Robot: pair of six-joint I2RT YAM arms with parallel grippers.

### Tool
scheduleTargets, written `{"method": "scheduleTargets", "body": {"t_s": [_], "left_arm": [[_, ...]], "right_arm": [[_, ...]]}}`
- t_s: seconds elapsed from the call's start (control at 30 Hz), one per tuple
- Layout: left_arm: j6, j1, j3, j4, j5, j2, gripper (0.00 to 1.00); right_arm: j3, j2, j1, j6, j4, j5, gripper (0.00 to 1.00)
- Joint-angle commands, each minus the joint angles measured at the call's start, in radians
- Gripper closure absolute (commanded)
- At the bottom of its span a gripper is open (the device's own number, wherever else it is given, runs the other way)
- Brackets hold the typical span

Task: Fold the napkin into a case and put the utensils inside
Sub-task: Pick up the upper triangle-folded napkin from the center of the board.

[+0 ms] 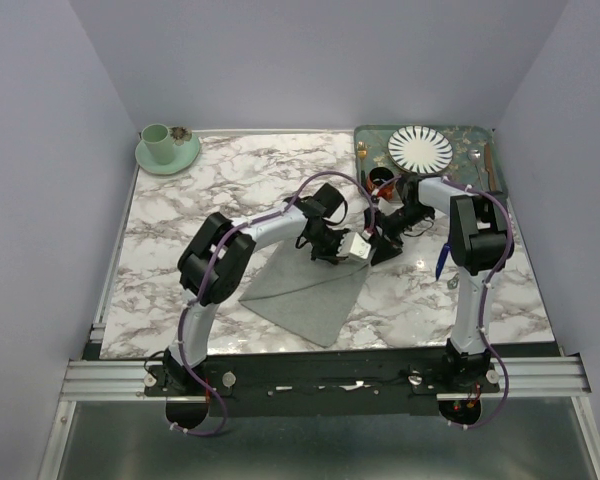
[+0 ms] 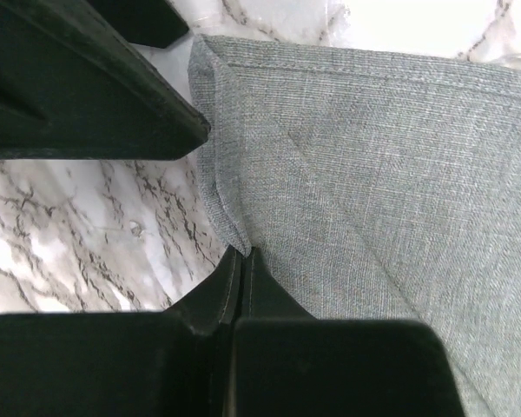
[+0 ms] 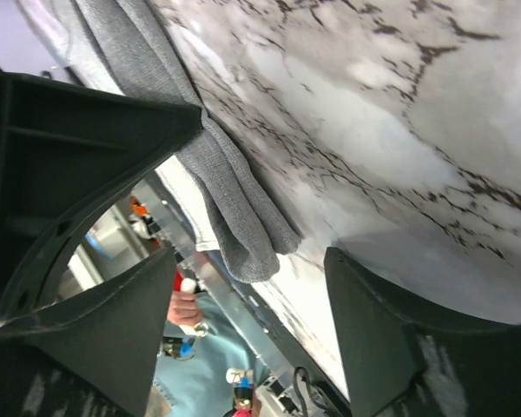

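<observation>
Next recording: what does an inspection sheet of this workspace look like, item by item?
Surface: marble table, no spills seen.
Job's things: grey napkin lies near the front with one edge folded over, not yet a case; cutlery lies on the right of the green tray.
Clutter: green cup and saucer at the far left corner; striped plate on the tray.
Grippers: left gripper shut on the napkin's folded edge; right gripper open at a napkin corner.
Cables: purple cables loop along both arms.
Surroundings: plain pale walls; aluminium rail in front.
</observation>
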Motion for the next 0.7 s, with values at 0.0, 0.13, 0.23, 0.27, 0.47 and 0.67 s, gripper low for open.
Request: {"method": "scheduleTargets", "body": {"t_s": [0.0,0.13,0.23,0.27,0.47,0.67], "left_arm": [[-0.034,-0.008,-0.106,0.158,-0.044,-0.079,1.00],[-0.044,-0.006,-0.171,0.251,-0.047,-0.118,1.00],[-0.037,-0.006,-0.214,0.296,-0.045,-0.144,1.00],[-0.035,-0.006,-0.219,0.304,-0.045,-0.148,1.00],[-0.035,0.000,-0.271,0.359,-0.030,-0.188,1.00],[-0.025,0.002,-0.308,0.384,-0.013,-0.227,1.00]], "right_arm": [[0.017,0.059,0.004,-0.011,0.045,-0.070,0.17],[0.014,0.071,0.029,-0.014,0.056,-0.085,0.15],[0.011,0.083,0.052,-0.015,0.063,-0.084,0.13],[0.012,0.086,0.057,-0.015,0.068,-0.081,0.13],[0.003,0.103,0.069,-0.020,0.086,-0.041,0.11],[-0.005,0.091,0.069,-0.008,0.108,0.019,0.09]]}}
